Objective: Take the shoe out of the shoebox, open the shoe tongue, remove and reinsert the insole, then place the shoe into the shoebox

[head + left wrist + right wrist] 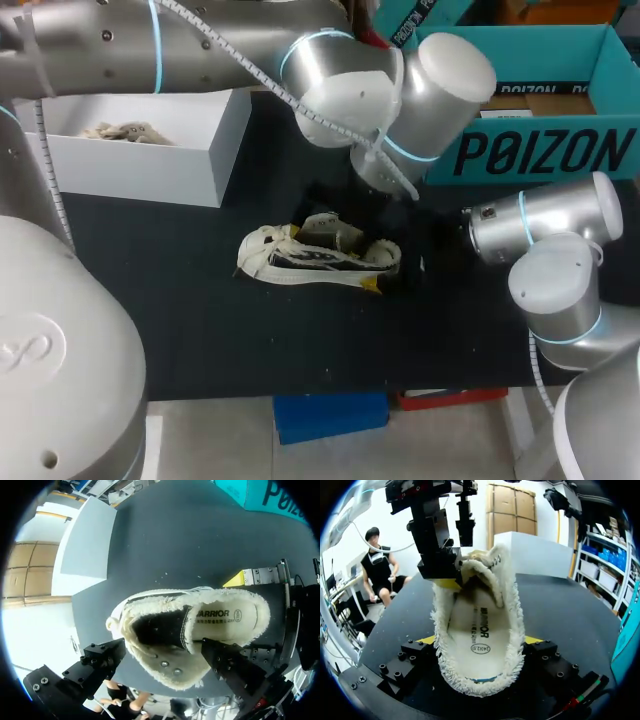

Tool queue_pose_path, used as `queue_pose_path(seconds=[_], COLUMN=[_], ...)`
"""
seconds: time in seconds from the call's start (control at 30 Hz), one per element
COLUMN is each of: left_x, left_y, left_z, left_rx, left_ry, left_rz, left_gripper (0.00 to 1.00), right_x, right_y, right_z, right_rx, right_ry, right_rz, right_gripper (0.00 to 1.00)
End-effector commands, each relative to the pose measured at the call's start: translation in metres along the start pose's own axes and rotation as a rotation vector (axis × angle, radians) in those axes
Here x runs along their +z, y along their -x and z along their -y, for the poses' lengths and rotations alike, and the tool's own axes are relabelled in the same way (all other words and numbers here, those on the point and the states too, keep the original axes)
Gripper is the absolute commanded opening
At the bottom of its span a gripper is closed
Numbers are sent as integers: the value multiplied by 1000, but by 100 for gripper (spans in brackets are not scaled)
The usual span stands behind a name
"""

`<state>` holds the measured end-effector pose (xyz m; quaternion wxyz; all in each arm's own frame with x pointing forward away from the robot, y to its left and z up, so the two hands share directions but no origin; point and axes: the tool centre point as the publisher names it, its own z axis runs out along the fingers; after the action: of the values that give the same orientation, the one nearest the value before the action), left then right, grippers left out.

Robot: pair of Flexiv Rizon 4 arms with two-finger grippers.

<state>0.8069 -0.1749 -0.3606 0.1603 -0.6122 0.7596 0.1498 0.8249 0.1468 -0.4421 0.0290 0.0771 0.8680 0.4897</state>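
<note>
Right wrist view, right claw [480, 641] clamped on the heel of the shoe [479, 615], left claw [162, 649] spread apart over its collar, shoe lay on the desk [170, 310], white shoebox [150, 168] far left.

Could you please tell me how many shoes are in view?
1 for certain: the shoe lies mid-table. A pale bundle in the white box at the back left might be another; I cannot tell.

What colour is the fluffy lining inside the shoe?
Cream white; the lining shows best in the right wrist view.
</note>
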Motion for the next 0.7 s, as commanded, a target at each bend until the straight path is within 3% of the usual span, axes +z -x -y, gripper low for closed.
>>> queue_pose_path(seconds=[0.03, 0.2, 0.23, 0.27, 0.33, 0.67, 0.7], left_x=[10, 19, 19, 19, 19, 14, 13], left_y=[-2, 4, 4, 5, 5, 6, 6], left_z=[0, 8, 9, 10, 13, 20, 20], left_rx=[-11, -26, -27, -28, -30, 27, 32], left_ry=[-9, -6, -8, -10, -14, -47, -50], left_rz=[51, 70, 71, 71, 73, 71, 70], left_gripper=[100, 100, 92, 74, 58, 60, 54], right_x=[5, 5, 5, 5, 5, 5, 5], right_y=[0, 0, 0, 0, 0, 0, 0], right_z=[4, 4, 4, 4, 4, 4, 4], right_rx=[1, 1, 1, 1, 1, 1, 1], right_ry=[-1, -1, -1, -1, -1, -1, -1], right_rz=[1, 1, 1, 1, 1, 1, 1], right_gripper=[0, 0, 0, 0, 0, 0, 0])
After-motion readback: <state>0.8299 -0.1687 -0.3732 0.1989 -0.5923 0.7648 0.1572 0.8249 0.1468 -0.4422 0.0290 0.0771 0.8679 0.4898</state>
